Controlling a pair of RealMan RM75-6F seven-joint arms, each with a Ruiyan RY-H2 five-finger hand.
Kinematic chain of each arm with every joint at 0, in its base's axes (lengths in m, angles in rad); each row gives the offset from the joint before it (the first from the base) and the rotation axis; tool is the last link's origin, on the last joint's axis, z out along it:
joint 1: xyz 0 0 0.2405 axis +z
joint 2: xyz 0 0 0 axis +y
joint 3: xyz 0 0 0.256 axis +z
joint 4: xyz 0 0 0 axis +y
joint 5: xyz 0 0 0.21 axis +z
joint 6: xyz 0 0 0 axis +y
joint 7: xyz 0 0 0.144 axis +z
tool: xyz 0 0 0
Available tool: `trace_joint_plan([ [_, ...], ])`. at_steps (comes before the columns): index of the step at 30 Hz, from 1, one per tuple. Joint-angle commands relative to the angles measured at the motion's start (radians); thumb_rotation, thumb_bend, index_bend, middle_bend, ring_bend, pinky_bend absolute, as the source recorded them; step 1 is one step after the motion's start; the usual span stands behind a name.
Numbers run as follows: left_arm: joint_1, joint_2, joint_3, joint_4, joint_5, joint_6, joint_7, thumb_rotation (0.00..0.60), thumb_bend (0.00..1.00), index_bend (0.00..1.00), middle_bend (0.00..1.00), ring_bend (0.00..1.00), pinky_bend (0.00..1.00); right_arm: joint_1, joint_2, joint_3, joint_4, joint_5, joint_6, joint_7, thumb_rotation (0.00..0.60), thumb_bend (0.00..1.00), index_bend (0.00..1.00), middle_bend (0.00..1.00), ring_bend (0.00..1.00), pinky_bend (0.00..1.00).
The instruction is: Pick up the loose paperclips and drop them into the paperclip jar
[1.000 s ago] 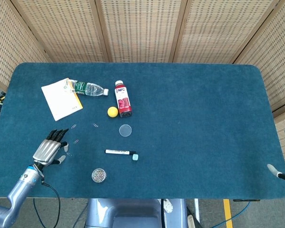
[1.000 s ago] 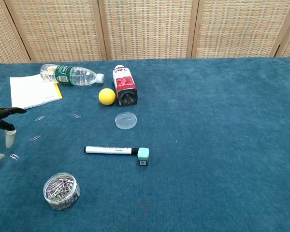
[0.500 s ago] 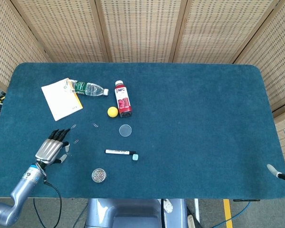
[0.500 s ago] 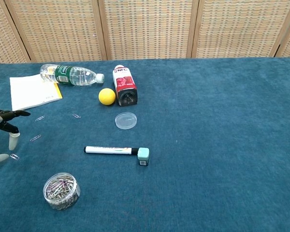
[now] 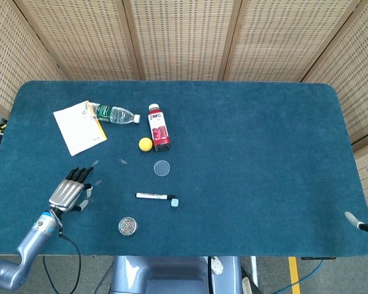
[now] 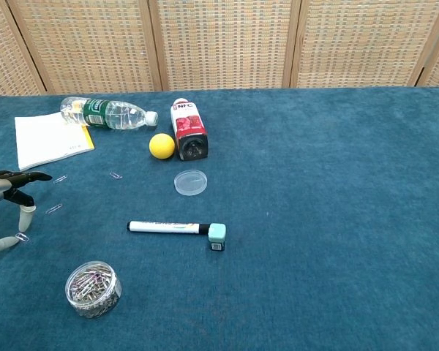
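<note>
Several loose paperclips lie on the blue felt at the left: one (image 6: 21, 238) right by my left hand's fingertips, one (image 6: 55, 209) a little farther out, and two more (image 6: 59, 178) (image 6: 115, 175) beyond; in the head view they show as paperclips (image 5: 99, 182) (image 5: 95, 163) (image 5: 123, 162). The open paperclip jar (image 6: 93, 288) (image 5: 127, 226), full of clips, stands near the front edge. My left hand (image 5: 70, 191) (image 6: 7, 196) hovers low over the nearest clips with fingers spread, holding nothing. Only thin bits of my right hand (image 5: 360, 223) show at the far right edge.
The jar's clear lid (image 6: 190, 182) lies flat mid-table. A marker (image 6: 168, 227) with a separate small teal block by its end lies in front of it. A yellow ball (image 6: 162, 145), red drink bottle (image 6: 188, 131), water bottle (image 6: 106, 112) and paper booklet (image 6: 47, 137) sit farther back.
My left hand has slid a little to the right and forward, closer to the nearest paperclips. Nothing else has moved.
</note>
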Motion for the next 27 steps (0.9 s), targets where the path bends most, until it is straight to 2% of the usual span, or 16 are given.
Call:
trace_joint_plan([
  [1, -0.002, -0.002, -0.002, -0.001, -0.002, -0.003, 0.004, 0.6, 0.36, 0.55, 0.0, 0.0, 0.0, 0.0, 0.0, 0.0, 0.0, 0.0, -0.001, -0.001, 0.6, 0.0, 0.04, 0.0, 0.0, 0.0],
  [20, -0.014, -0.015, -0.009, -0.006, -0.029, -0.029, 0.044, 0.6, 0.37, 0.55, 0.0, 0.0, 0.0, 0.001, 0.0, 0.0, 0.001, 0.002, -0.003, 0.001, 0.6, 0.0, 0.04, 0.0, 0.0, 0.0],
  [27, -0.013, -0.019, -0.006, -0.002, -0.032, -0.033, 0.05, 0.6, 0.44, 0.63, 0.0, 0.0, 0.0, 0.001, 0.0, 0.0, 0.001, 0.0, -0.003, 0.0, 0.6, 0.0, 0.04, 0.0, 0.0, 0.0],
])
